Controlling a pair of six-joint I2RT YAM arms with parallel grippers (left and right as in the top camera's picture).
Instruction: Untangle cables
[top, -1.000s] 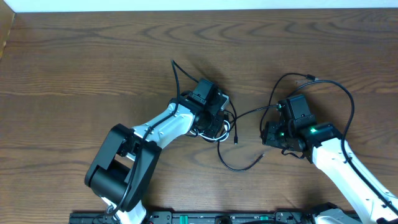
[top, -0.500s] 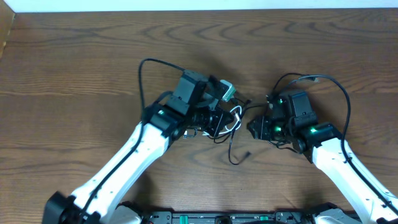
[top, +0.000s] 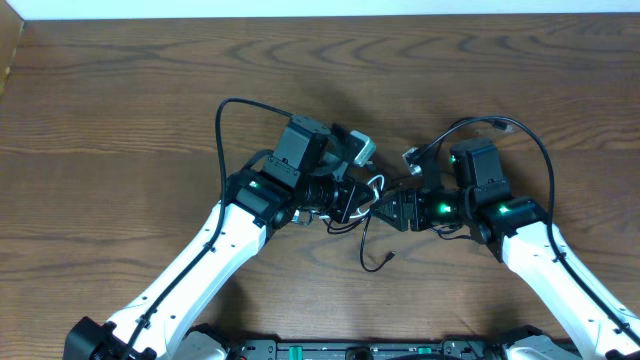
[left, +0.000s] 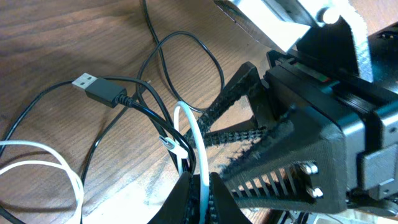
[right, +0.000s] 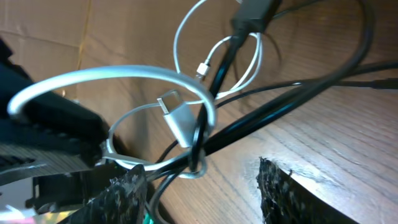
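Since L gripper (left: 199, 190) is pinched shut on white cable (left: 191, 130) mid table (top: 120, 90), black cable (left: 99, 92) wrapped round it, knot (right: 189, 155) lies dead ahead of R gripper (right: 199, 173), jaws part-open, empty, strands running L-R btw arms.

We see a dark wood-grain worktop (top: 120, 90). Near its middle, the black cable (top: 368, 240) trails toward the near edge, its loose end hanging above the wood, beside white cable (left: 194, 140) loops.

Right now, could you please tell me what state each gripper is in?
Left gripper: shut on the white cable.
Right gripper: open, gripping nothing.
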